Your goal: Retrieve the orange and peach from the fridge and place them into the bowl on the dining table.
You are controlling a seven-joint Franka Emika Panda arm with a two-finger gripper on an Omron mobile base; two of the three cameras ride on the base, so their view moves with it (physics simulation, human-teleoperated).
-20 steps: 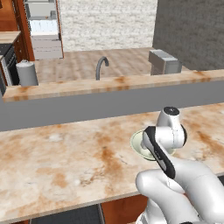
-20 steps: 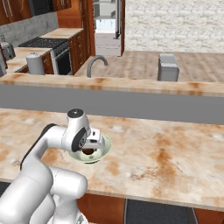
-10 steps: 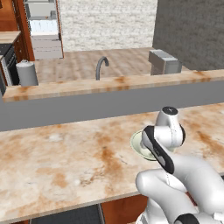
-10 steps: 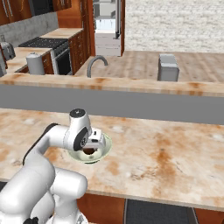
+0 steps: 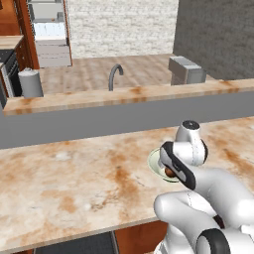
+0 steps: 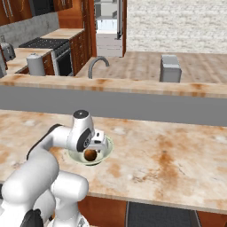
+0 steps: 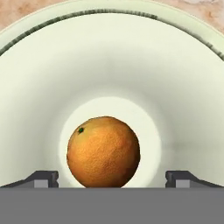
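Observation:
The orange (image 7: 103, 151) lies at the bottom of the pale greenish-white bowl (image 7: 39, 87), free of my fingers. My gripper (image 7: 111, 177) hangs just above it, open, with one fingertip far out on each side of the fruit. From the base views the bowl (image 6: 105, 148) sits on the dining table (image 6: 168, 155) with the orange (image 6: 90, 154) inside, under my hand (image 6: 96, 142). The left base view shows the bowl (image 5: 156, 161) and orange (image 5: 169, 172) partly behind my arm. The fridge (image 5: 47, 30) stands open at the far back. The peach is out of view.
A higher grey-fronted ledge (image 5: 124, 116) runs behind the table, with a curved faucet (image 5: 115, 75), a grey box (image 5: 186, 70) and a grey canister (image 5: 31, 83) beyond it. A stove (image 6: 48, 48) and wooden cabinets line the left wall.
My fingers have spread wider apart and the orange now rests loose in the bowl. The arm has stayed over the bowl.

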